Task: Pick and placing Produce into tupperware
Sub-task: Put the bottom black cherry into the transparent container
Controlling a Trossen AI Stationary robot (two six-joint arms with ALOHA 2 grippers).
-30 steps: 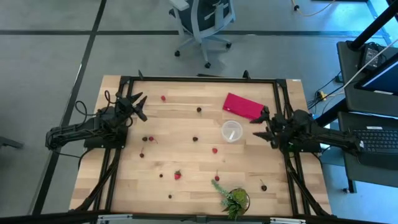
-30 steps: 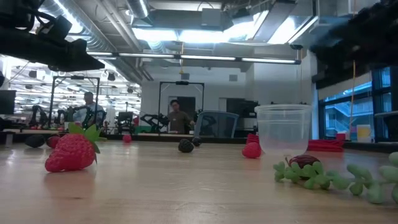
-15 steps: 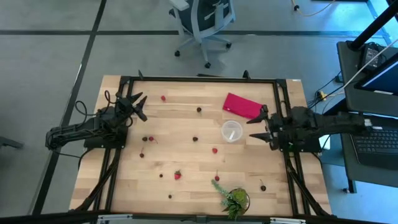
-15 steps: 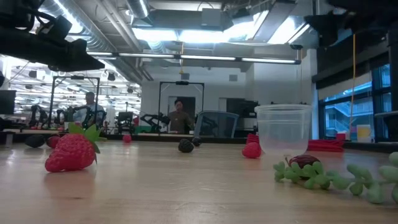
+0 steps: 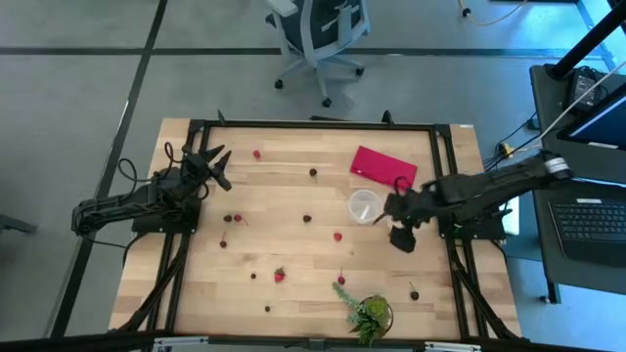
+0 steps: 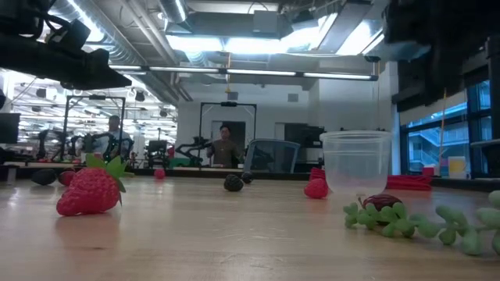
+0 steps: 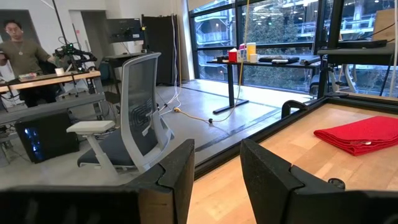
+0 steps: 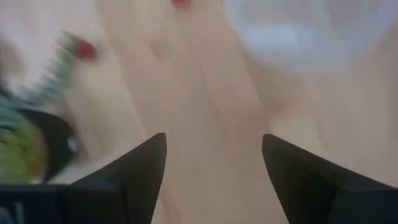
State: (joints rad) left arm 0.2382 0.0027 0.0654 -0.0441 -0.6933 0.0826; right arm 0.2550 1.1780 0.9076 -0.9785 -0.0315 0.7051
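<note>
**Right arm beside the cup, nothing held**

The right gripper [image 5: 399,223] hangs just beside the clear tupperware [image 5: 365,205], fingers spread wide and empty; the produce [image 5: 280,276] lies scattered over the wooden table [image 5: 293,225]; the left gripper [image 5: 215,166] waits at the far-left corner, fingers parted a little, empty.

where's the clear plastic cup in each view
High view: the clear cup stands right of the table's middle, just left of the right gripper.
Low view: the cup stands right of centre, upright.
Left wrist view: not in it.
Right wrist view: a pale blur at the top right, probably the cup.
Shared landmark: the red cloth, near the cup from above, also shows in the left wrist view.
</note>
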